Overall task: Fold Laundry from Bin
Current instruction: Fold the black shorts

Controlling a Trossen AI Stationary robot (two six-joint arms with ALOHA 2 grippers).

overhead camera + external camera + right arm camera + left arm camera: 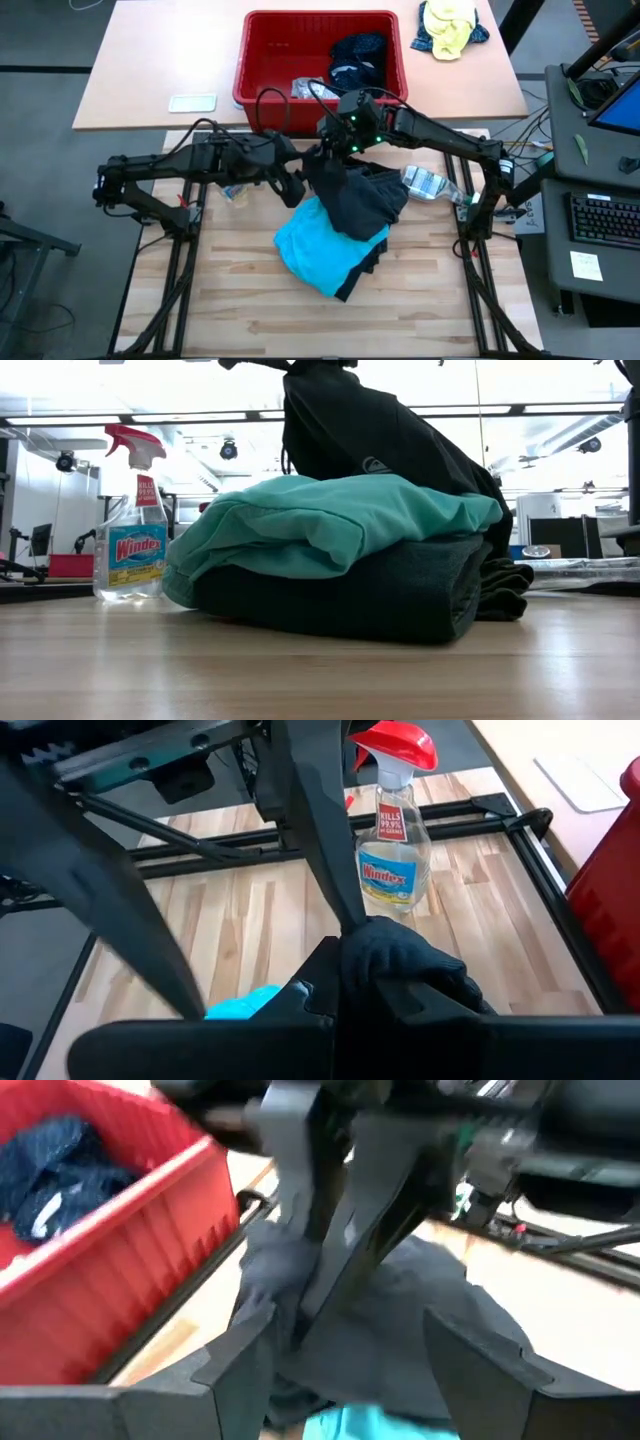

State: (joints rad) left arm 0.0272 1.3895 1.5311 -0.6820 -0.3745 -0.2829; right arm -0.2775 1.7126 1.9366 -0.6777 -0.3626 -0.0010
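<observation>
Reading "Windex", "KILLS 99.9%" on spray btl [392, 850].

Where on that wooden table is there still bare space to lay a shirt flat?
The near half of the wooden table, in front of the turquoise garment, is bare boards, as are the strips down either side. The far edge is crowded: the right gripper holds up a black garment, the left gripper is open beside it, and the red bin stands just beyond.
</observation>
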